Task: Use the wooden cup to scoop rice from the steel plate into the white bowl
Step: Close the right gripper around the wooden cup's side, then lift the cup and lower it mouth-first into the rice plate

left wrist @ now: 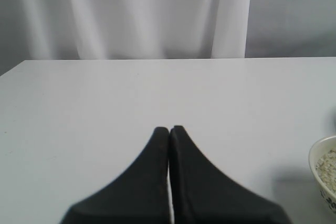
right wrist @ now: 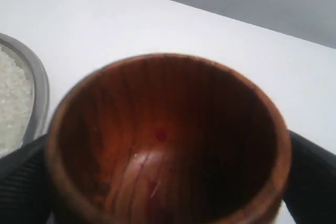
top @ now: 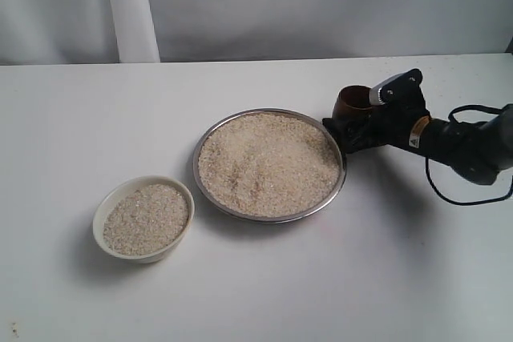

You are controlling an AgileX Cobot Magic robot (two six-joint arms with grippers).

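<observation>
Gripping the wooden cup (top: 353, 102) in the right end effector (top: 354, 124), with black fingers (right wrist: 21, 182) pressed against opposite sides of its wall. Showing a dark, reddish-brown grained inside to the right wrist camera. Sitting just beside the steel plate (top: 195, 162), at the rim nearest that end effector; cannot tell whether touching the counter (top: 80, 102). Spread wide over the plate: rice (top: 268, 164). Well beyond the plate from the right end effector, on the far side: the white bowl (top: 98, 222), also holding rice. Closed at the left end effector (left wrist: 169, 129), tips touching, well above bare counter, with the bowl's rim near, off to one side.
</observation>
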